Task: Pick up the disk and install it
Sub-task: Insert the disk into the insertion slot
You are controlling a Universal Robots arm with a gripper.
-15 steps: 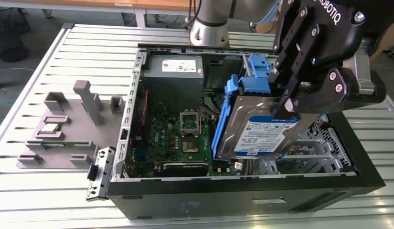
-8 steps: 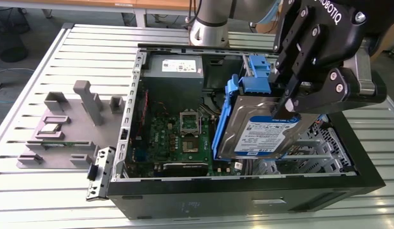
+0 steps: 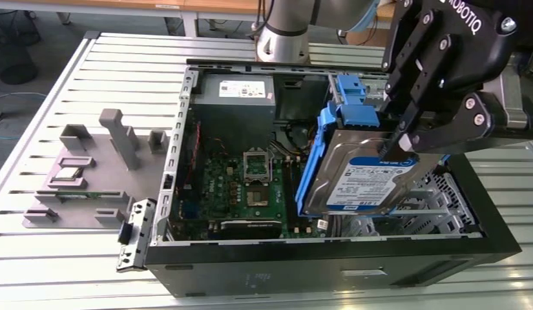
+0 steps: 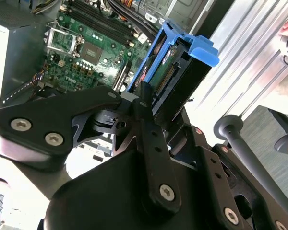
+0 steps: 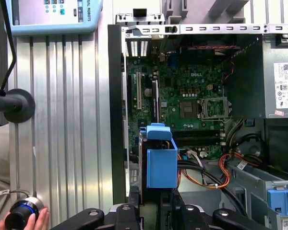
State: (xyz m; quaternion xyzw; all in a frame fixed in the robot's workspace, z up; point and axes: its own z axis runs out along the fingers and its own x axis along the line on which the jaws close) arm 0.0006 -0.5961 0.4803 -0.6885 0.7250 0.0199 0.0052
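The disk (image 3: 363,182) is a silver hard drive with a blue-and-white label in a blue plastic carrier. It hangs tilted on edge over the open computer case (image 3: 335,271), above the grey drive cage (image 3: 426,208). My gripper (image 3: 402,141) is shut on its upper edge from the exterior view's right. In the second wrist view the disk (image 4: 178,57) juts out beyond the black fingers (image 4: 145,106). In the first wrist view the disk's blue end tab (image 5: 161,162) stands over the motherboard (image 5: 192,96).
Another blue bracket (image 3: 356,97) sits fixed on the cage at the back. The case holds the motherboard (image 3: 249,184), a power supply (image 3: 236,90) and cables (image 5: 216,172). A grey fixture (image 3: 85,174) lies on the slatted table. A person's hand (image 5: 26,220) is beside the case.
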